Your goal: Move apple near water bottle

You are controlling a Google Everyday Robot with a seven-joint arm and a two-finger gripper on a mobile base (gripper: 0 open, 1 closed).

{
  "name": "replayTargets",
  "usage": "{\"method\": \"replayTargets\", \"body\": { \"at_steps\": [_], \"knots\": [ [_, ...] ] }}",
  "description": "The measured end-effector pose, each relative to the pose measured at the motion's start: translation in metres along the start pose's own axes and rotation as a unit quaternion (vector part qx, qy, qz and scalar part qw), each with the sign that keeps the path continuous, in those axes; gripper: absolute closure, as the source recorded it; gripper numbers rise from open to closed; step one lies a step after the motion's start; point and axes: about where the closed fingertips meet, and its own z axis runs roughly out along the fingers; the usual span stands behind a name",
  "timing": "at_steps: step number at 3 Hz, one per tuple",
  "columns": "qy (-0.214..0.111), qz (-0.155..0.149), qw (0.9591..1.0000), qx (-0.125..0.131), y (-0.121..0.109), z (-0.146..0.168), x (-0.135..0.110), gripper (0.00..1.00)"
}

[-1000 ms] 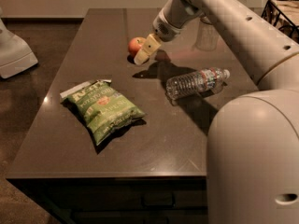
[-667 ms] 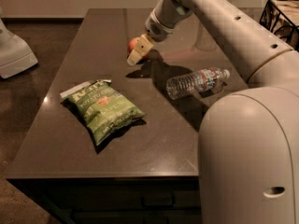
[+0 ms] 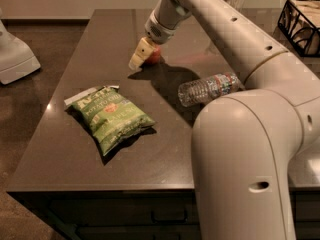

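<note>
The small red apple (image 3: 154, 57) sits on the dark table (image 3: 100, 44) toward the back middle, partly hidden by my gripper. My gripper (image 3: 141, 54) is down at the apple, its cream tip just left of it and touching or nearly touching it. The clear water bottle (image 3: 207, 89) with a red-and-blue label lies on its side to the right and nearer the front, well apart from the apple. My arm reaches in from the right foreground and covers the bottle's cap end.
A green chip bag (image 3: 112, 116) lies front left on the table. A black wire basket (image 3: 300, 19) stands at the back right. A white object (image 3: 15, 59) sits on the floor to the left. The table's front edge runs near the bottom.
My gripper has moved left and down onto the apple. The apple showed left of the gripper before and now shows at its right side. The bottle and the bag have not moved.
</note>
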Motion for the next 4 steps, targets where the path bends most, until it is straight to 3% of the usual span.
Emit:
{"method": "replayTargets", "body": {
  "at_steps": [2,3,4],
  "knots": [
    [0.001,0.014,0.9998,0.013,-0.010,-0.012,-0.002,0.59],
    [-0.006,0.029,0.9988,0.039,-0.012,-0.042,0.009,0.82],
    [-0.009,0.063,0.9953,0.073,-0.007,-0.076,0.033,1.00]
  ]
}}
